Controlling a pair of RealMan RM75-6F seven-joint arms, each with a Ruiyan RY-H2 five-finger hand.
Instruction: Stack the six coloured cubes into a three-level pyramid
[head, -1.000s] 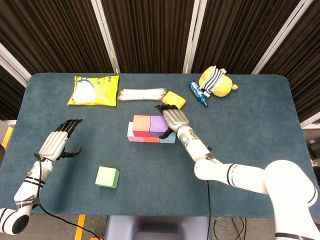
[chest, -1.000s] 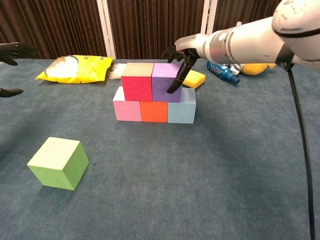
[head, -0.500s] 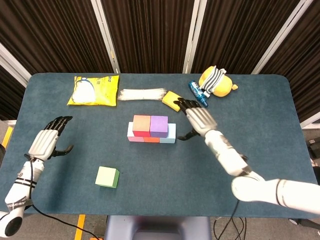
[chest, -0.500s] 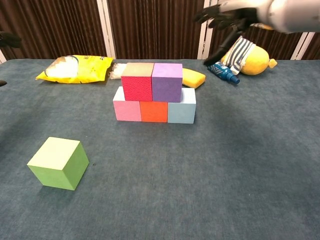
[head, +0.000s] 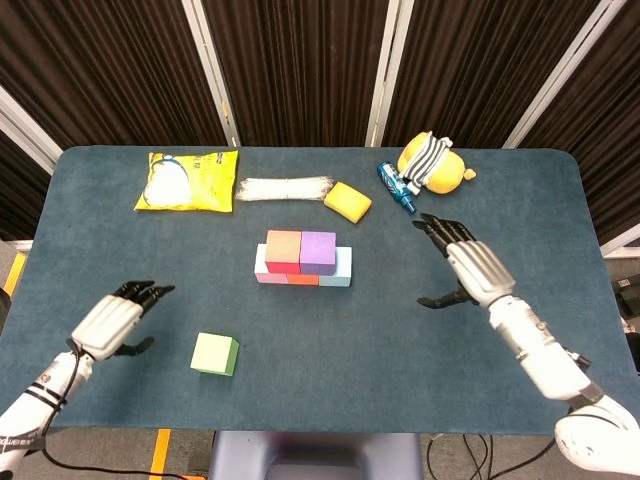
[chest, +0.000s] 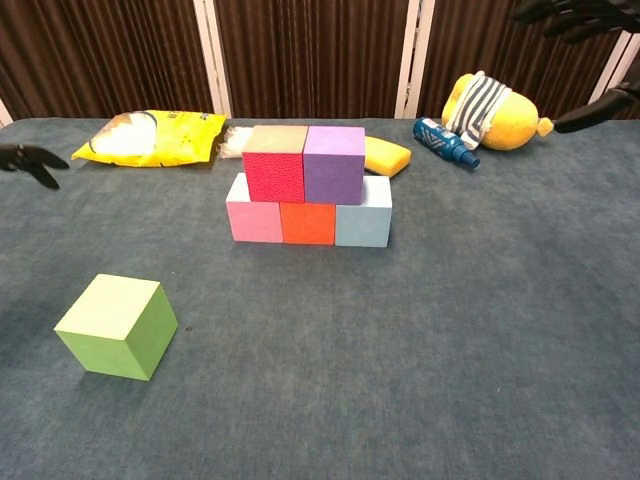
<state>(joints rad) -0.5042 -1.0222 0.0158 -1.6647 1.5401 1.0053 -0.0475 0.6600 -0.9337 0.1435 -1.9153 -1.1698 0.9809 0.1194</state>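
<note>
Withdrawn from the stack since the earlier frames: right hand (head: 472, 268), now hovering well to the right of the cubes, fingers spread apart, holding nothing. Left hand (head: 118, 322) is now sitting lower, near the green cube (head: 215, 353), fingers apart, also holding nothing. Pink cube (chest: 254, 218), orange cube (chest: 308, 223) and light blue cube (chest: 364, 222) are lying in a touching row; red cube (chest: 273, 165) and purple cube (chest: 334, 163) are resting on them. Green cube is lying alone, well apart toward the front left. Yellow bag (head: 187, 181), sponge (head: 347, 200), blue bottle (head: 394, 184) and plush toy (head: 433, 166) are lying along the far side of the table (head: 330, 350).
</note>
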